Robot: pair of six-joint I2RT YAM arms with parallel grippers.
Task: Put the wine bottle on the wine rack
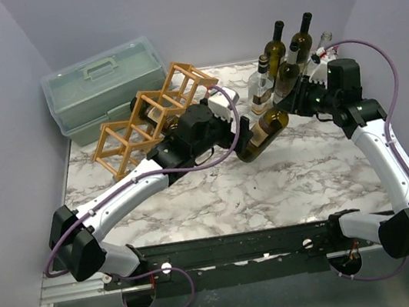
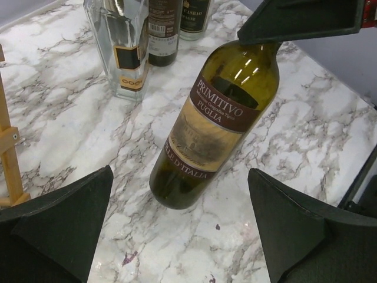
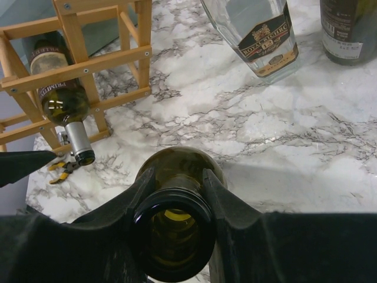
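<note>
While the right hand [image 3: 177,194] is closed around the neck of the wine bottle [image 1: 263,132], the bottle hangs tilted over the middle of the marble desk [image 1: 309,176]. Its open mouth points up toward the right wrist and its base points down and to the left. From the right wrist view, a black finger presses on either side of the neck just below the lip. The base is held well clear of the desk. Its brown and cream label reads "PRIMITIVO PUGLIA".

The left hand [image 2: 179,177] is spread wide open and holds nothing. Its two fingers frame the base of the bottle from a little way off, without contact. In the top view this hand sits between the bottle and the wine rack [image 1: 155,114].

That rack, a light wooden lattice, stands at the left rear of the desk, near the held bottle but apart from it. A second wine bottle [image 3: 59,97] already lies in one of its cells, neck sticking out toward the front. Behind the rack, against the wall, sits a pale green plastic toolbox [image 1: 99,80].

At the right rear a clear square glass bottle [image 1: 260,86] stands upright beside a cluster of dark standing wine bottles [image 1: 289,50], close behind the right hand.
</note>
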